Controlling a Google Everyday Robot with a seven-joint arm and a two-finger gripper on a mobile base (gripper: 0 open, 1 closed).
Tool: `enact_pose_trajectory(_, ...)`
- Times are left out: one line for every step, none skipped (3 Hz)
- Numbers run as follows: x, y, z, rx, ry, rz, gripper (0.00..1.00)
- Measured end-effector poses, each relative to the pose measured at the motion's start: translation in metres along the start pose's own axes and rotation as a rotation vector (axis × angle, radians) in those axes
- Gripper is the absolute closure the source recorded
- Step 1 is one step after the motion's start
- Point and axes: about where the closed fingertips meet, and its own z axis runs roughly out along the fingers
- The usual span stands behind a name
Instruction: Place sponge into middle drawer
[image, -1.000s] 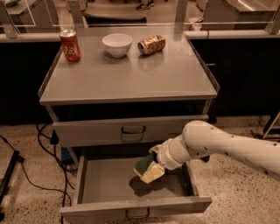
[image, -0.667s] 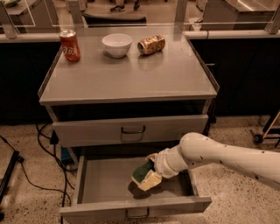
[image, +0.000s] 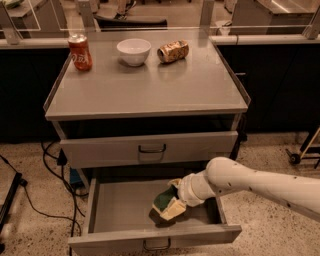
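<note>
The middle drawer (image: 120, 207) is pulled open below the shut upper drawer (image: 150, 148). My gripper (image: 172, 201) reaches in from the right, down inside the open drawer near its right side. It is shut on the sponge (image: 166, 202), dark green on top with pale yellow foam below. The sponge sits low, at or just above the drawer floor; I cannot tell if it touches.
On the cabinet top (image: 145, 85) stand a red soda can (image: 80, 51) at back left, a white bowl (image: 133, 51) in the back middle and a crushed gold can (image: 173, 51) lying on its side. Cables (image: 45, 170) lie on the floor at left.
My arm and gripper have moved down, carrying the sponge lower into the open drawer.
</note>
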Motion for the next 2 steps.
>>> enact_pose_trajectory(0.015, -0.006, 0.030, -0.006, -0.012, -0.039, 1.00)
enact_pose_trajectory(0.015, -0.011, 0.065, -0.035, -0.043, -0.097, 1.00)
